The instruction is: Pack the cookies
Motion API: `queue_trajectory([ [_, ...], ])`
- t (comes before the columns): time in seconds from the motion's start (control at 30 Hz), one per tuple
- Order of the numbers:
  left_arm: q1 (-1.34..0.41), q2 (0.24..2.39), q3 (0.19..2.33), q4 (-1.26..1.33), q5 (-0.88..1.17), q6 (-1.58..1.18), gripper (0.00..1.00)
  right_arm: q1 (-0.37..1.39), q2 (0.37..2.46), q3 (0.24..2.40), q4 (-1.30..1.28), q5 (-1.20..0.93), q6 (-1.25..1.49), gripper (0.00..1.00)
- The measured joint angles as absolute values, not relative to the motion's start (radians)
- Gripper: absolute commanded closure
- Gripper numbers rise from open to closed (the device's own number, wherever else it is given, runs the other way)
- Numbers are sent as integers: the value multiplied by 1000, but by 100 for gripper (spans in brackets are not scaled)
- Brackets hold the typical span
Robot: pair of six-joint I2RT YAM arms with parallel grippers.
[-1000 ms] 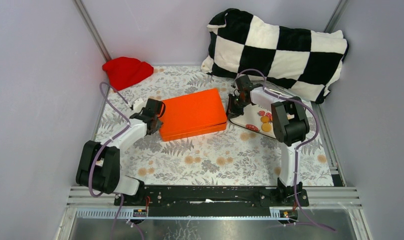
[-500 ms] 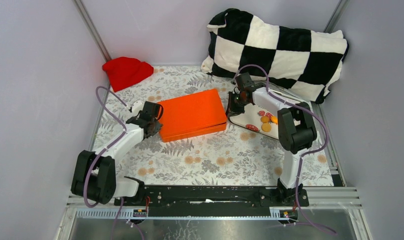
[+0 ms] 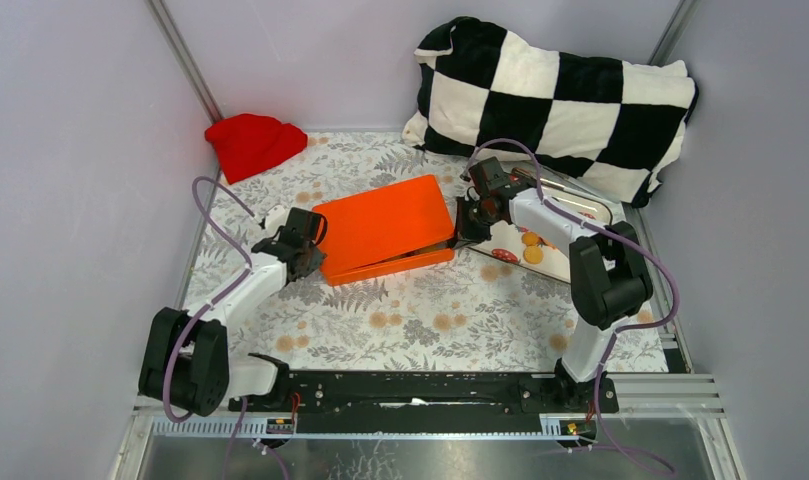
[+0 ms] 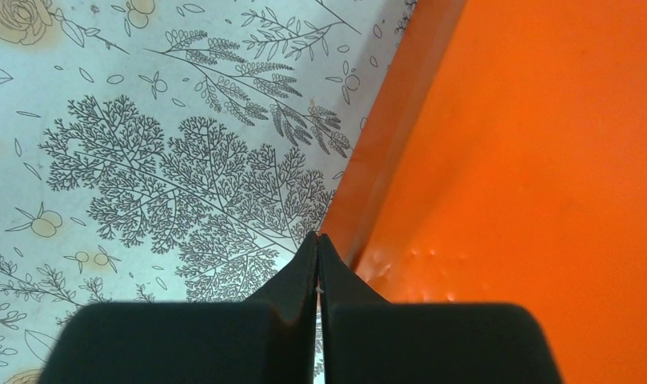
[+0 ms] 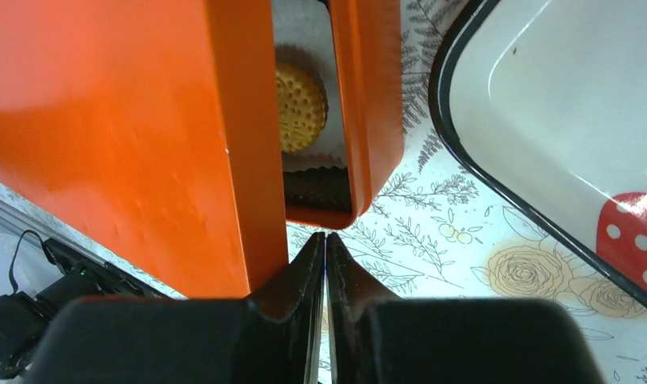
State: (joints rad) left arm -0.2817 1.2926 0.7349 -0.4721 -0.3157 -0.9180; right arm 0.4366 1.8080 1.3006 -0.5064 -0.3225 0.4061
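Right gripper [image 3: 462, 226] sits at the right end of the orange rectangular metal tin [image 3: 390, 264]. Its fingers are pinched together with nothing seen between them, and the tips are wedged at the seam under the flat orange lid [image 3: 380, 222]. The lid is tilted: right edge raised, left edge down on the tin.

Left gripper [image 3: 316, 236] is clenched and empty, its tips butted against the tin's left side, probably as a stop.

Cookies:
- 1 golden round cookie [image 5: 301, 96] lies inside the tin in a white fluted paper cup [image 5: 292, 32].
- A dark ridged shape [image 5: 316, 186] lies below it; cookie or cup, cannot tell.
- 2 golden discs [image 3: 533, 255] lie loose on the white black-rimmed enamel tray [image 5: 560, 96] just right of the tin.

Risks, judged:
- The lid rests on the closed tips only, not gripped. A slip would drop it back shut, possibly onto the packed cookie.
- More upward push could skid the tin left past the left gripper, or flip the lid off toward the floral tablecloth [image 3: 430, 320].
- The tray is close by, so a sideways swing may knock it.

Change: 1 second earlier the lid lay flat and shut. Now its right edge is up, and the right elbow has swung outward and nearer. The left gripper's position is much the same.
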Motion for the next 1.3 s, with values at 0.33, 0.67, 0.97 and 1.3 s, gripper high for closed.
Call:
queue_trajectory([
  [0.33, -308, 1253, 719, -473, -274, -925, 100, 454, 1792, 1250, -504, -308, 416, 92],
  [0.67, -308, 1233, 720, -502, -265, -925, 100, 458, 1680, 1197, -541, -201, 435, 98],
  [0.97, -308, 1151, 811, -587, -282, -923, 100, 467, 1651, 1275, -575, -193, 428, 99],
  [1.3, -308, 1375, 1070, -584, -330, -906, 100, 471, 1654, 1321, -539, -190, 411, 40],
])
